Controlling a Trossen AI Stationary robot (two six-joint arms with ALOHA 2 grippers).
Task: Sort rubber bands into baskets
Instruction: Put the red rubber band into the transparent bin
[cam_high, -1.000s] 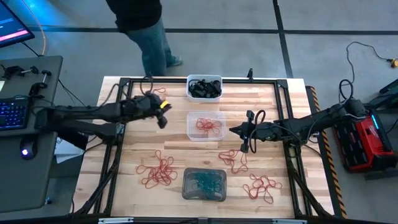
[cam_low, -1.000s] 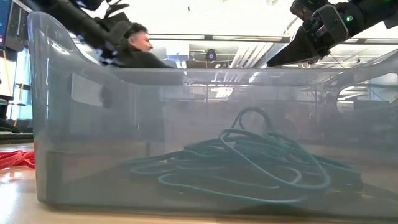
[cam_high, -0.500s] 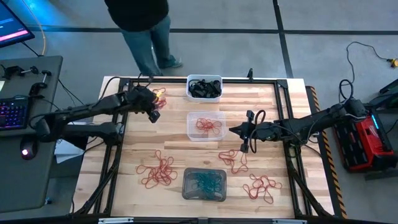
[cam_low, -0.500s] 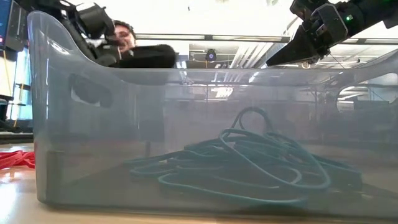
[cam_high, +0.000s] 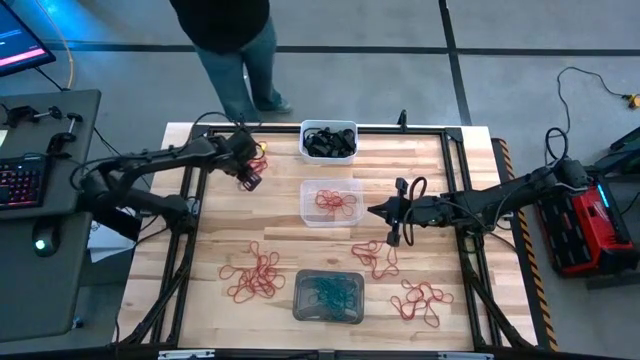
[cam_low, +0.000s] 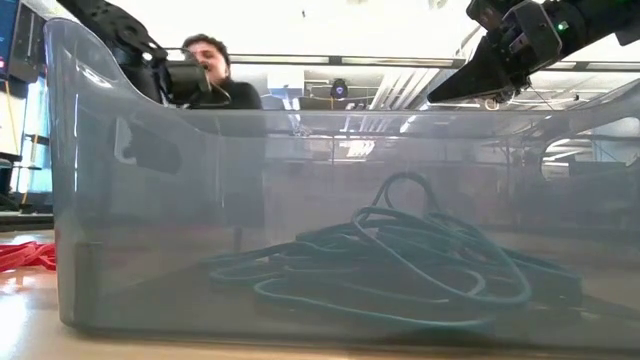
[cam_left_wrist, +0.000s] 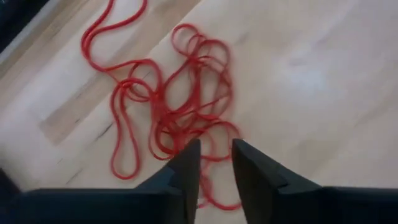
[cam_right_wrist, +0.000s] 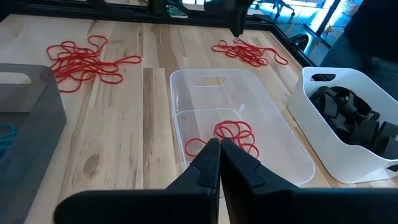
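Three baskets stand in a row down the table's middle: a white basket (cam_high: 328, 140) with black rubber bands, a clear basket (cam_high: 332, 200) with red bands (cam_right_wrist: 227, 135), and a grey basket (cam_high: 328, 297) with teal bands (cam_low: 400, 250). My left gripper (cam_left_wrist: 216, 163) is open by a narrow gap and tipped down over a small pile of red bands (cam_left_wrist: 165, 102) at the table's far left (cam_high: 258, 153). My right gripper (cam_right_wrist: 219, 150) is shut and empty, hovering just right of the clear basket (cam_high: 386, 211).
More loose red bands lie on the wood at the near left (cam_high: 255, 275), centre right (cam_high: 378, 256) and near right (cam_high: 422, 300). A black frame (cam_high: 200, 130) runs around the table. A person (cam_high: 235, 40) stands beyond the far edge.
My left arm has swung toward the table's far edge. Its gripper has tipped from nearly level to steeply down and now stands over the small red pile at the far left. The person behind the table has shifted.
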